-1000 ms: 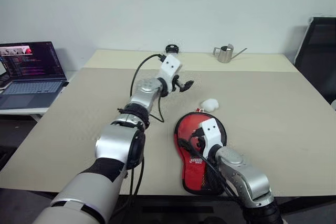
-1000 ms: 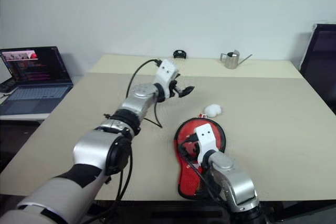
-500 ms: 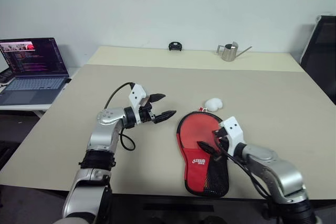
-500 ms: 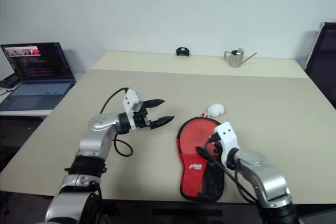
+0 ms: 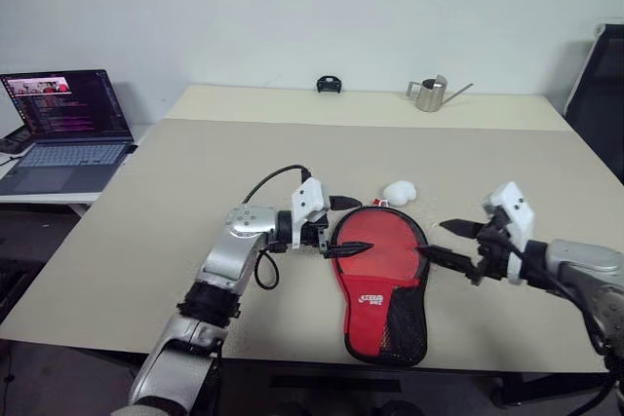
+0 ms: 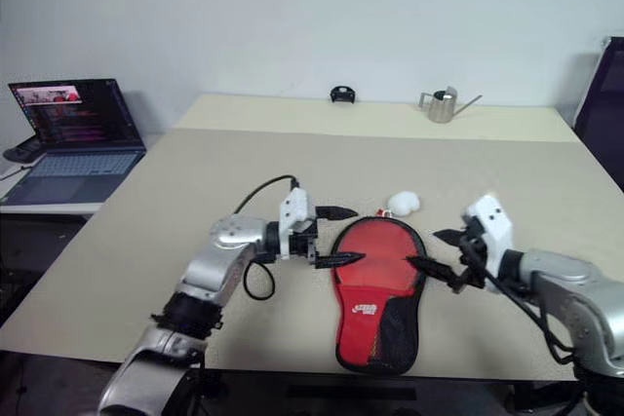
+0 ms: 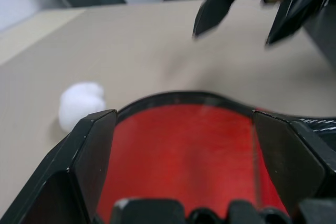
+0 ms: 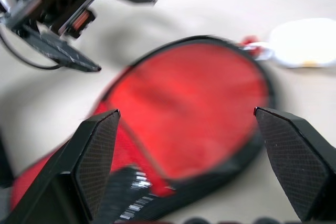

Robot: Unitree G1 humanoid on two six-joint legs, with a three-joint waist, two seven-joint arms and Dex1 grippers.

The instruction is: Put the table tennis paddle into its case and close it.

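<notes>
The case (image 5: 375, 270) lies flat near the table's front edge, red side up, with black mesh and a white logo on its narrow end. Its white pompom (image 5: 398, 192) rests on the table beside the round end. The table tennis paddle is hidden. My left gripper (image 5: 363, 225) is open and points right, its fingertips at the left rim of the case's round end. Open too, my right gripper (image 5: 432, 238) hovers just off the case's right rim, pointing left. Both wrist views look across the red face (image 7: 184, 150) (image 8: 194, 103) between spread fingers.
An open laptop (image 5: 63, 129) sits on a side desk at the left. At the table's far edge stand a small metal watering can (image 5: 429, 94) and a small black object (image 5: 328, 84). A black chair (image 5: 600, 85) is at the far right.
My left gripper has drawn back from mid-table to the case's left rim and turned to point right. My right gripper has lifted off the case and swung out to its right side.
</notes>
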